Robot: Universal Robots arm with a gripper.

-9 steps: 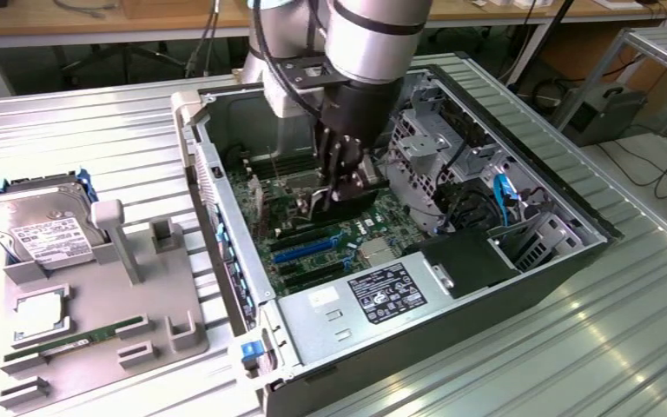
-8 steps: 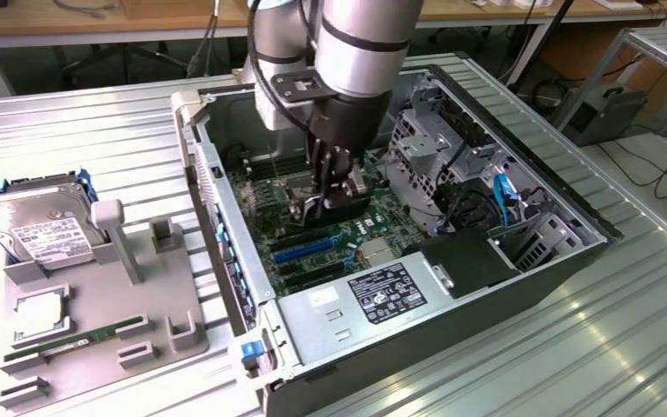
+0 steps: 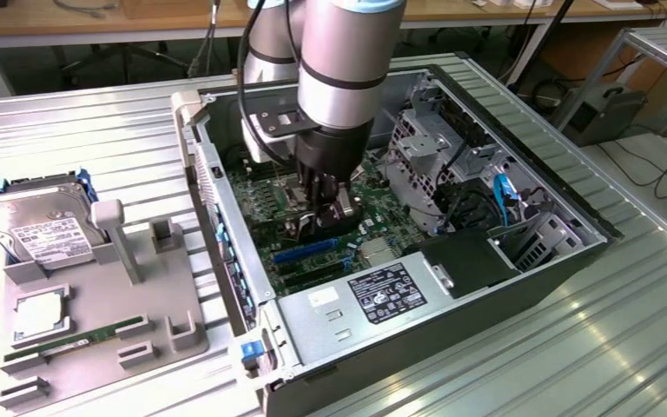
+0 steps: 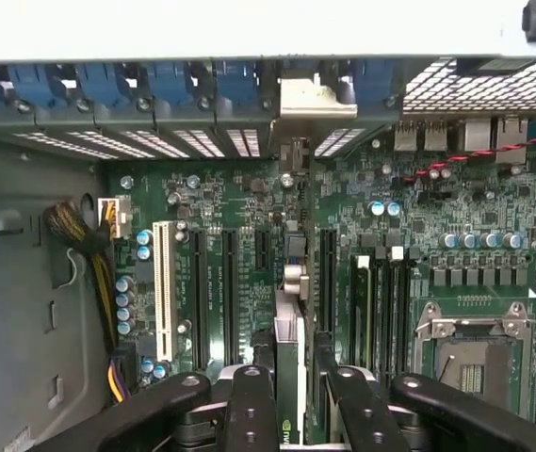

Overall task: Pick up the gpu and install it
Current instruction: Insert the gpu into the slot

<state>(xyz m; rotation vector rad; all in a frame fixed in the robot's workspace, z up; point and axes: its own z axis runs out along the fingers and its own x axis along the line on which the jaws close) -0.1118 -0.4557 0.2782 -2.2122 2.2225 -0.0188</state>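
Observation:
My gripper [image 3: 327,217] reaches down into the open computer case [image 3: 542,261], just over the green motherboard [image 3: 267,198]. In the wrist view the gpu [image 4: 288,339] stands edge-on as a thin card between my two black fingers [image 4: 249,405], and my gripper [image 4: 291,414] is shut on it. The card runs along the row of black expansion slots [image 4: 230,292] toward the case's rear wall. Its silver bracket end [image 4: 310,99] sits at the slot openings there. I cannot tell whether the card's lower edge is seated in a slot.
A grey holder tray [image 3: 183,304] beside the case carries a hard drive [image 3: 44,230], a processor [image 3: 38,317] and a green memory stick [image 3: 79,337]. Inside the case are the power supply [image 3: 363,300], a drive cage [image 3: 426,148], a cable bundle [image 4: 89,235] and the processor socket [image 4: 475,348].

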